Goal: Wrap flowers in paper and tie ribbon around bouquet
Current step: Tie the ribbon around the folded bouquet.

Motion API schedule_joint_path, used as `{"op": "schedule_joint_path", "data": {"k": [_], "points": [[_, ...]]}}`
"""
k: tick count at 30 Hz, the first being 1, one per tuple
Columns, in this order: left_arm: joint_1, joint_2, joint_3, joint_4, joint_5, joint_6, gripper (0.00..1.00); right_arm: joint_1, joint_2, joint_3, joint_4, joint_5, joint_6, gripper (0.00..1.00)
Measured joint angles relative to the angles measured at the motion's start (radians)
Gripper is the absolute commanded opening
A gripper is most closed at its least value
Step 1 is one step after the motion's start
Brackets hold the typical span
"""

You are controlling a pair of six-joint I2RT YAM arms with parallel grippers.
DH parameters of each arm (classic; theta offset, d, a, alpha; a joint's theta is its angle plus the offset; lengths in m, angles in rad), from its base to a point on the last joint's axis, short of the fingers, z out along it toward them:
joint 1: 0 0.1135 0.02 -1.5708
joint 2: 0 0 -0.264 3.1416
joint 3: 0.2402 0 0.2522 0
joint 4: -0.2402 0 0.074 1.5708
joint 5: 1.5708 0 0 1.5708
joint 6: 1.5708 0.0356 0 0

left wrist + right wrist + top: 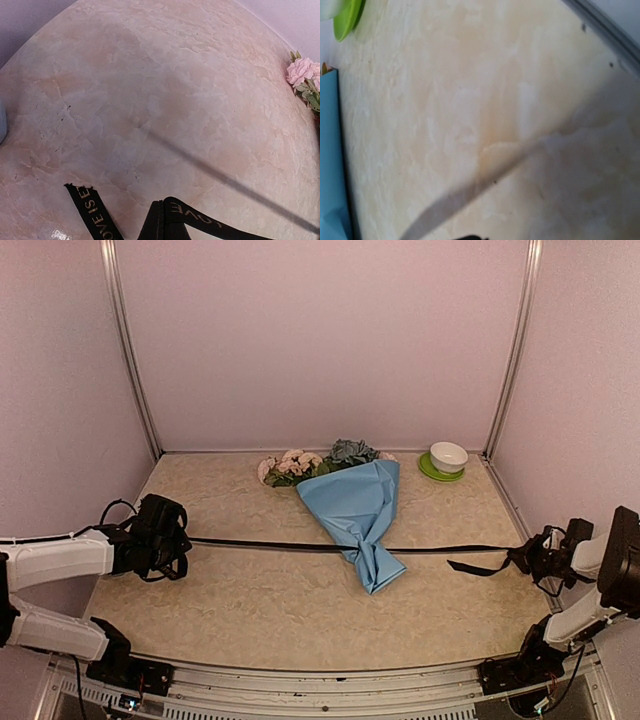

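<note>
and there it was: the bouquet (352, 502) lay in the middle of the table (230, 610), a cone of light blue paper (372, 562) with its narrow tail pointing toward the near edge and the flowers (300, 464) spilling out the far end, pink blooms on the left, blue-grey ones beside them. we saw the ribbon (260, 544) drawn in one straight black line across the table, meeting the cone at its pinched neck (whether it ran over or round the paper there, we could not tell). the left gripper (182, 540) was clenched on the ribbon's left end, out near the left side. from its wrist camera we read gold lettering on a loose tail lying on the marbled surface. the right gripper (522, 558) was clamped on the other end, with a short tail hanging from it toward the cone. in the far right corner a white bowl (449, 454) sat on a green saucer (430, 473), well apart from the bouquet.
</note>
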Motion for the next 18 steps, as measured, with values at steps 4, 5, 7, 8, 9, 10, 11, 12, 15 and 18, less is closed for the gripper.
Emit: {"op": "schedule_joint_path", "data": {"k": [4, 5, 7, 8, 9, 10, 11, 12, 15, 18], "points": [[0.004, 0.000, 0.000, 0.003, 0.005, 0.008, 0.00, 0.000, 0.000, 0.000, 0.000, 0.000, -0.007, 0.00], [0.003, 0.000, 0.000, 0.005, 0.005, 0.016, 0.00, 0.002, -0.002, 0.000, 0.000, 0.002, -0.011, 0.00], [-0.009, 0.002, 0.006, -0.001, -0.015, 0.035, 0.00, 0.029, -0.019, 0.000, -0.003, 0.034, -0.017, 0.00], [-0.023, 0.006, 0.018, -0.013, -0.041, 0.043, 0.00, 0.066, -0.037, 0.002, -0.005, 0.076, -0.023, 0.00], [-0.034, 0.010, 0.032, -0.025, -0.066, 0.051, 0.00, 0.108, -0.057, 0.006, -0.008, 0.117, -0.029, 0.00], [-0.053, 0.019, 0.057, -0.043, -0.098, 0.061, 0.00, 0.153, -0.079, 0.017, -0.010, 0.163, -0.037, 0.00], [-0.068, 0.030, 0.085, -0.053, -0.125, 0.071, 0.00, 0.186, -0.093, 0.029, -0.011, 0.192, -0.041, 0.00], [-0.085, 0.045, 0.121, -0.058, -0.147, 0.084, 0.00, 0.236, -0.110, 0.050, -0.013, 0.237, -0.045, 0.00], [-0.145, 0.099, 0.237, -0.051, -0.177, 0.126, 0.00, 0.357, -0.136, 0.097, -0.016, 0.314, -0.054, 0.00], [-0.200, 0.179, 0.361, -0.043, -0.192, 0.174, 0.00, 0.473, -0.140, 0.141, -0.031, 0.368, -0.068, 0.00]]}}
